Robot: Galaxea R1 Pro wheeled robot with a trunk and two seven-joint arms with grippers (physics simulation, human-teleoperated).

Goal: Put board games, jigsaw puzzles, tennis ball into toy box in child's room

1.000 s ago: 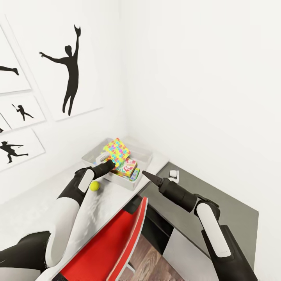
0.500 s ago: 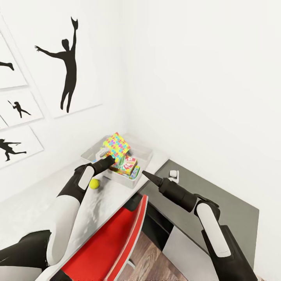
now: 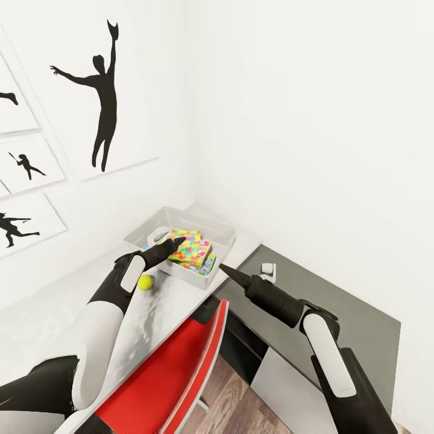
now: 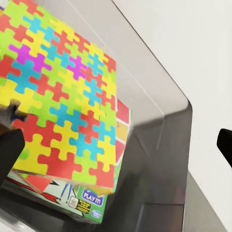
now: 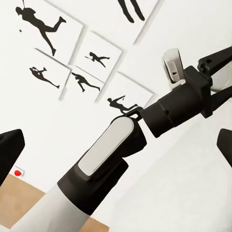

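Note:
The light grey toy box (image 3: 220, 231) stands at the far end of the table (image 3: 154, 316), in the corner. A multicolour jigsaw puzzle (image 3: 190, 246) lies flat inside it on top of stacked board games (image 3: 208, 263). My left gripper (image 3: 175, 242) hovers open at the box's near rim, beside the puzzle's edge. In the left wrist view the puzzle (image 4: 63, 96) covers a green-edged game box (image 4: 89, 199) within the bin wall (image 4: 159, 145). The tennis ball (image 3: 145, 282) rests on the table just under my left wrist. My right gripper (image 3: 226, 269) hangs open to the right of the box, holding nothing.
A red chair (image 3: 175, 367) is tucked against the table's front edge. A lower dark grey unit (image 3: 343, 313) with a small white object (image 3: 267, 269) sits on the right. White walls close the corner; silhouette pictures (image 3: 99, 90) hang on the left wall.
The puzzle, held tilted upright above the box earlier, now lies flat on the games, released by my left gripper. The view has shifted slightly; the right arm stayed put.

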